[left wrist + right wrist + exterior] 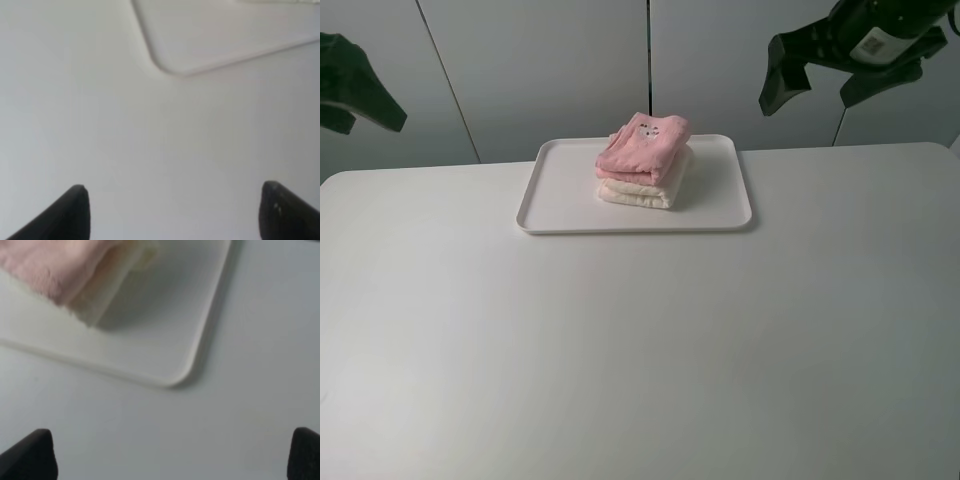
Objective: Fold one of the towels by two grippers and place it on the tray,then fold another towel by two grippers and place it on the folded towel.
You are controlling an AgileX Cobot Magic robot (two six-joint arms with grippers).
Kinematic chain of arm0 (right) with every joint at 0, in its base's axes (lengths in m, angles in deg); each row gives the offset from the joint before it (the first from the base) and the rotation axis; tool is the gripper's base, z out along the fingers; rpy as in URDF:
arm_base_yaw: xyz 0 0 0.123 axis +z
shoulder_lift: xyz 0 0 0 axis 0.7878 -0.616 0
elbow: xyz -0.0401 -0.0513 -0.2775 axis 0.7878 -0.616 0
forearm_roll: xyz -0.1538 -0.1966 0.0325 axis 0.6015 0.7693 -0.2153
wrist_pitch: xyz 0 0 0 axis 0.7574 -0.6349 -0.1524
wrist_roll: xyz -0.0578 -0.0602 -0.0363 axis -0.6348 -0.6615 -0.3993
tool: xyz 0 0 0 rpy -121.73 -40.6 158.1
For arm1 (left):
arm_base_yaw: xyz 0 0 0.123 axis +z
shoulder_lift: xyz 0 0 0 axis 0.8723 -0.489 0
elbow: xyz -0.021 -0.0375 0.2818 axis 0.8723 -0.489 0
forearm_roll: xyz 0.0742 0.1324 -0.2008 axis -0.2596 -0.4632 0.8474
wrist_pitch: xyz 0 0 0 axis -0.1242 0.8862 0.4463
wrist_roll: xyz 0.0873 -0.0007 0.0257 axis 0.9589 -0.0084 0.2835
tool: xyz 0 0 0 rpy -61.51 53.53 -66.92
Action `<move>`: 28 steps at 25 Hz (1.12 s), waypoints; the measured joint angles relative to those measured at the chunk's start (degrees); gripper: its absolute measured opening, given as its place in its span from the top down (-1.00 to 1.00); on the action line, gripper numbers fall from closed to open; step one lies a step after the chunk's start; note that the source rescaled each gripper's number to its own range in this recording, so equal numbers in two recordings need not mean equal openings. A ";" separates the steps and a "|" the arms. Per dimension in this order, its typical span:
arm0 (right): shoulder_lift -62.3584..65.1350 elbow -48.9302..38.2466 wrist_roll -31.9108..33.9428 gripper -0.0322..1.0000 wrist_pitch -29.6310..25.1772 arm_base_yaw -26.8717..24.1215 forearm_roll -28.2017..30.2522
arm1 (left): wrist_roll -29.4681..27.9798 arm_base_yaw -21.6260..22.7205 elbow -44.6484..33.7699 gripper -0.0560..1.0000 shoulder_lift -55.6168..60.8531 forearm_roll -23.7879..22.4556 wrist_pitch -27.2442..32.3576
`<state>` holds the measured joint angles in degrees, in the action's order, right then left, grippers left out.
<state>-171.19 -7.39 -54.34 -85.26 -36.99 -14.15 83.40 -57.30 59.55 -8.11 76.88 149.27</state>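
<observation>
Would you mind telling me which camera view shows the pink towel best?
The exterior high view: the pink towel appears whole, folded atop the cream-white towel on the tray. The right wrist view shows only a blurred part of it; the left wrist view shows none.

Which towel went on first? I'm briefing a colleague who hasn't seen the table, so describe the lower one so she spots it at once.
On the white table, find the flat white rectangular plastic tray at the far middle. A stack of two folded towels sits on it; the cream-white folded terry towel is the bottom layer. The pale pink terry towel with the small cartoon face lies on top.
</observation>
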 joint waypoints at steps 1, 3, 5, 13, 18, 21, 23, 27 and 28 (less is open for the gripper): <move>4.14 -5.41 0.00 -1.00 1.74 0.00 -0.41 | 0.00 1.59 -3.73 -0.79 3.75 0.00 -0.99; 13.19 -13.77 0.00 -1.00 3.40 0.00 -1.05 | 0.00 5.03 -11.49 -0.79 12.67 0.00 -2.79; 22.12 -20.45 0.00 -1.00 3.51 0.00 -1.58 | 0.00 7.25 -16.70 -0.82 20.33 0.00 -4.47; 49.46 -30.61 2.15 -1.00 -8.19 0.00 -1.40 | -5.56 8.40 -23.62 -0.92 43.26 0.12 0.64; 61.96 -31.00 2.39 -1.00 -14.26 0.00 2.26 | -8.78 8.40 -23.62 -0.92 51.93 -0.91 6.03; 67.69 -31.03 2.23 -1.00 -17.95 0.00 4.18 | -10.80 8.40 -25.33 -0.92 56.06 -1.86 7.08; 71.67 -31.03 1.78 -1.00 -19.63 0.00 4.55 | -11.39 8.40 -28.74 -0.92 58.11 -1.89 7.08; 78.93 -31.12 1.03 -1.00 -19.93 0.00 4.55 | -11.60 8.40 -37.18 -0.92 62.30 -1.68 7.20; 80.54 -31.12 0.50 -1.00 -19.59 0.00 4.55 | -11.60 8.27 -38.49 -0.92 63.73 -1.68 7.20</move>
<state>-90.65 -38.51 -53.84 -104.85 -36.99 -9.60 71.81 -49.02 21.06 55.62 75.20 156.47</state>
